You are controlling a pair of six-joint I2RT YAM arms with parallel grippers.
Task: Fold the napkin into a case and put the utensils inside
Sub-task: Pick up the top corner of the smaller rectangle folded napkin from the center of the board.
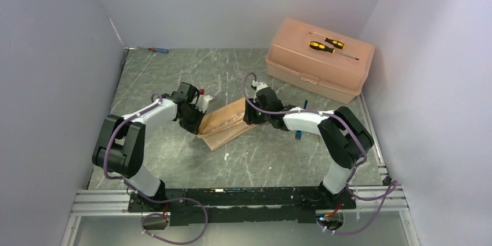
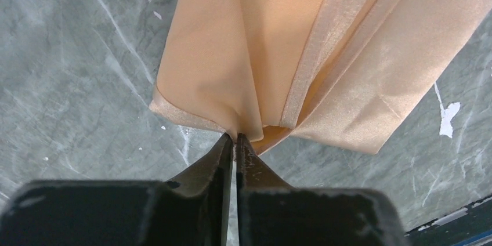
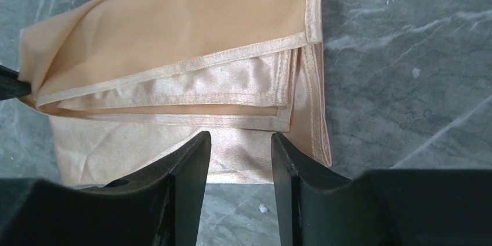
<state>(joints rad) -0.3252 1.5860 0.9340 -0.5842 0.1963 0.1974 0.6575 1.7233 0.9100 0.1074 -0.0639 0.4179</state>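
**Table (image 1: 174,72): 1.** Grey-green marbled surface, walled on three sides.

**Arms: 2.** The left arm (image 1: 125,141) and the right arm (image 1: 342,133) both reach inward to the table centre and meet at the cloth.

**Pink plastic box (image 1: 293,63): 1.** It sits closed at the far right of the table, well apart from the cloth.

**Napkin (image 1: 223,124): 1.** The peach-orange cloth lies at the table centre between the two grippers, folded into several overlapping layers with the hemmed edges exposed.
- The left gripper (image 2: 236,141) has its jaws pressed together on one bunched edge of the napkin.
- The right gripper (image 3: 239,144) has its jaws spread above the opposite edge and grips nothing (whether the fingertips touch the cloth cannot be told).

**Screwdrivers: 3.**
- Two yellow-and-black screwdrivers (image 1: 321,47) (image 1: 335,42) lie on the box lid.
- One red-and-blue screwdriver (image 1: 158,50) lies at the far left corner of the table.

**Utensils (image 1: 297,134): count cannot be told.** Only two small blue parts show on the table, one on each side of the right forearm, which hides the rest. They are apart from the napkin.

**Obstructions.** The right forearm lies between the napkin and the utensils.
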